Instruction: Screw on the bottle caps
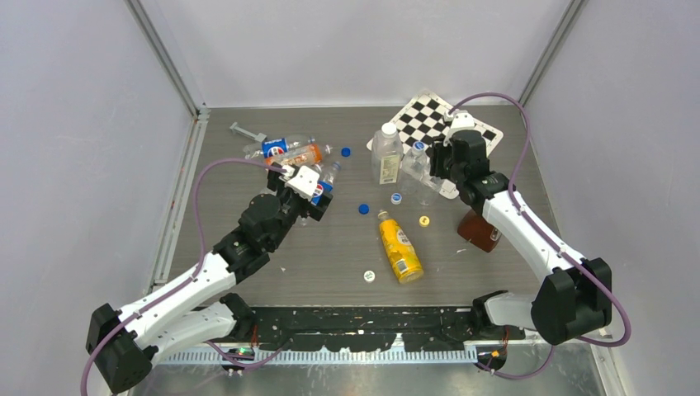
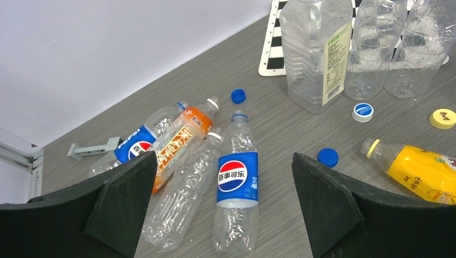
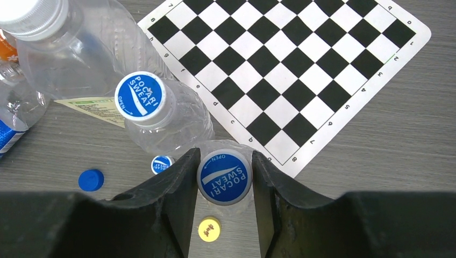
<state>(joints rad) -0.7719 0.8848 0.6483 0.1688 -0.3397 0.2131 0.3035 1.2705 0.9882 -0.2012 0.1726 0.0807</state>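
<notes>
In the right wrist view my right gripper (image 3: 225, 162) has its fingers around a blue-and-white bottle cap (image 3: 224, 177) that sits on top of a slim clear bottle; the bottle's body is mostly hidden below it. A second slim bottle (image 3: 161, 121) beside it wears a matching cap (image 3: 139, 95). The wider squarish bottle (image 1: 385, 157) has a white cap (image 3: 29, 16). Loose caps lie on the table: blue (image 2: 238, 96), blue (image 2: 328, 157), blue-and-white (image 2: 363, 112), yellow (image 2: 442, 118), white (image 1: 369, 275). My left gripper (image 2: 223, 161) hangs open above the lying bottles at the left.
Pepsi-labelled bottles (image 2: 236, 183), an orange-labelled one (image 2: 177, 142) and a clear one lie in a heap under the left arm. A yellow bottle (image 1: 399, 247) lies mid-table. A brown box-like case lies by the right arm. A chessboard mat (image 1: 429, 120) lies at the back right.
</notes>
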